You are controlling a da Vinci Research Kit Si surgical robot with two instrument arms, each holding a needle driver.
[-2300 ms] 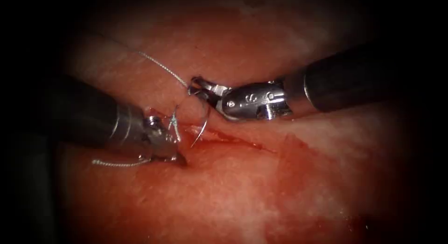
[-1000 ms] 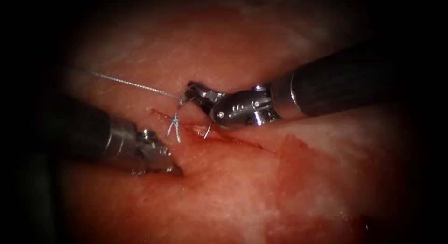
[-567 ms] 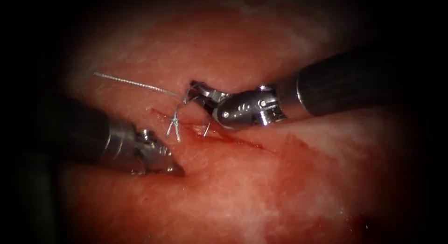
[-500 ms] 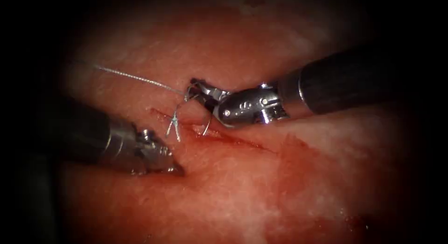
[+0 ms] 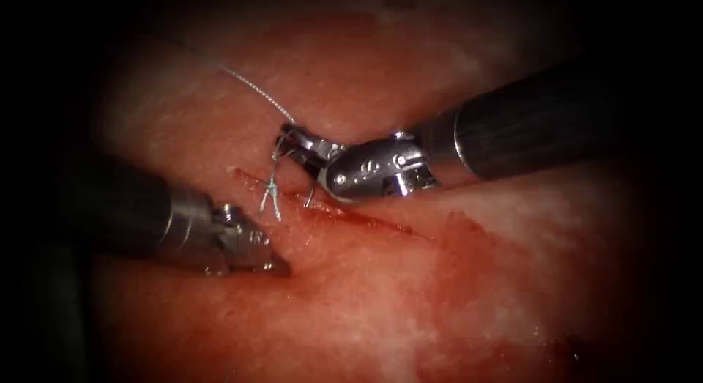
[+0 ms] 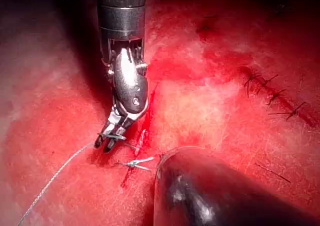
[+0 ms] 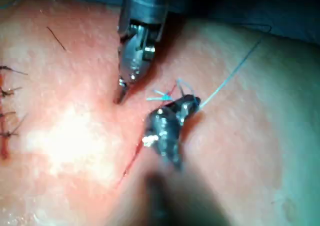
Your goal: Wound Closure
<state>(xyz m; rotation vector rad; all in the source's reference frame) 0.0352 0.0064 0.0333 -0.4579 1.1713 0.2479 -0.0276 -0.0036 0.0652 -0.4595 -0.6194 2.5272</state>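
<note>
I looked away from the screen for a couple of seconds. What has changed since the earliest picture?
The right tool, holding the needle near its rear end, shifted left, so less of the curve shows above the cut. The left tool drew back slightly left; the thread tail beside it is gone. The thread swung about. The knot's cut ends and the tissue stayed put.

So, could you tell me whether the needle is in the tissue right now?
Cannot tell. The right tool holds the needle shut in its jaws; the tip reaches the cut, entry unclear.

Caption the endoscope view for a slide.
Right tool holds the needle over the cut, beside a knot's cut ends; left tool shut, empty, on tissue.
</note>
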